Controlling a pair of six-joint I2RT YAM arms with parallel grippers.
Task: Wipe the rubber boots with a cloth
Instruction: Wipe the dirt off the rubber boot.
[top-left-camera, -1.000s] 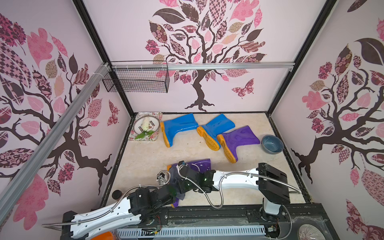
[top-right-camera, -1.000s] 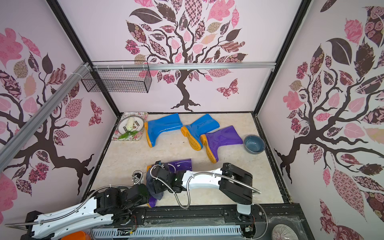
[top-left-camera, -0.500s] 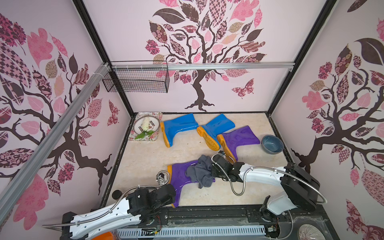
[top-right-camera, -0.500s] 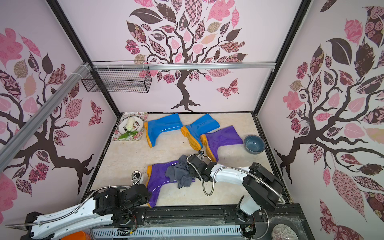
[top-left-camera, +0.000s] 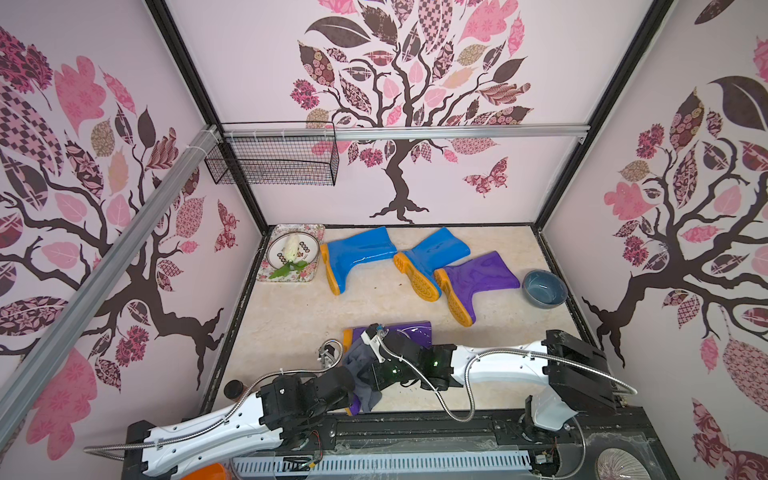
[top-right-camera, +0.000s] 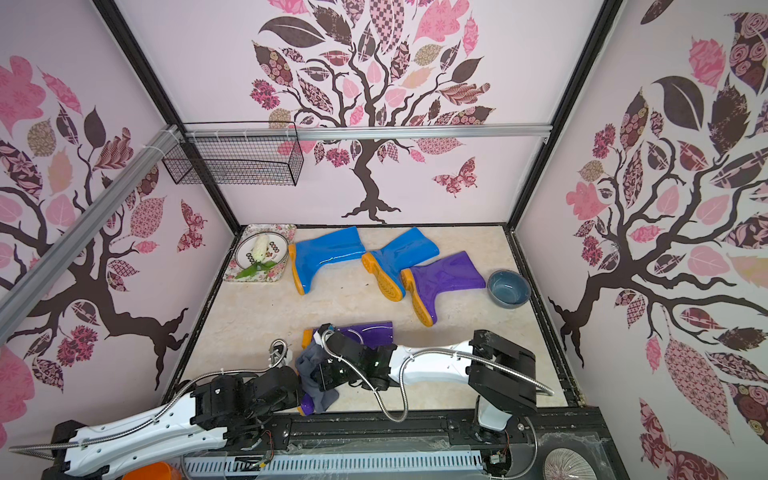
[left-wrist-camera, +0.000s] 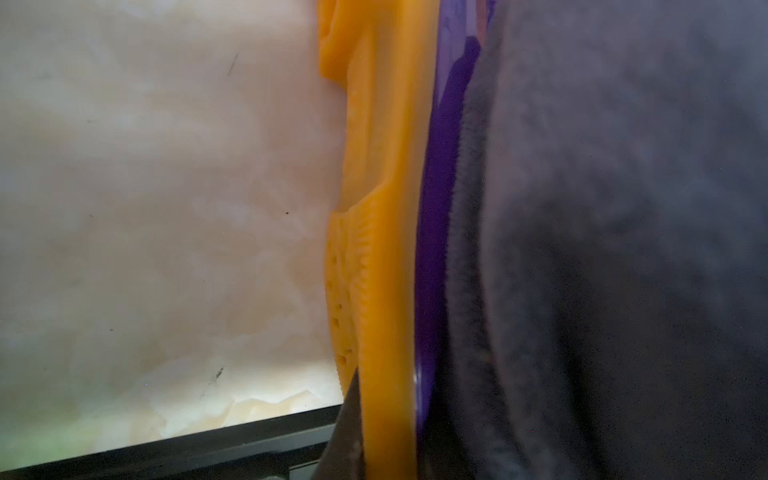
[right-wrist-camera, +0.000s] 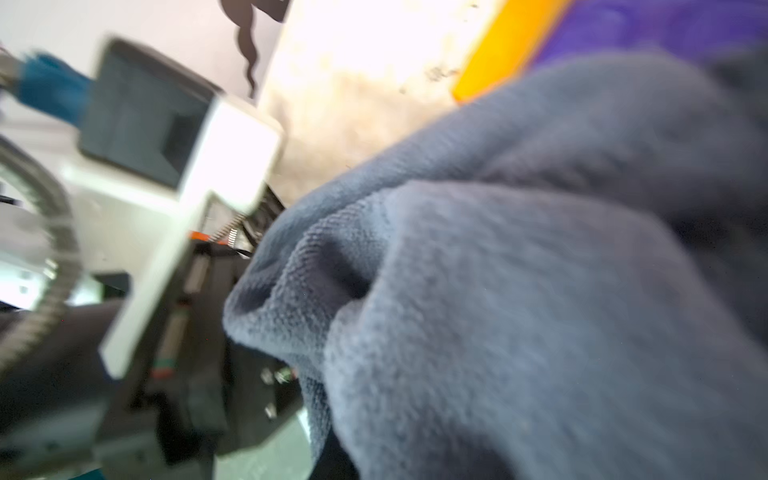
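Both closed: right jaws grip cloth (top-left-camera: 358, 362) on purple boot (top-left-camera: 411, 332); left jaws pinch its toe.

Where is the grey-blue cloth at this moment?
In both top views the cloth is bunched over the foot of the near purple boot, at the front edge of the table, left of centre.

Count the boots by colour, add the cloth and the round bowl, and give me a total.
Blue boots: 2
Purple boots: 2
Cloth: 1
Bowl: 1
Total: 6
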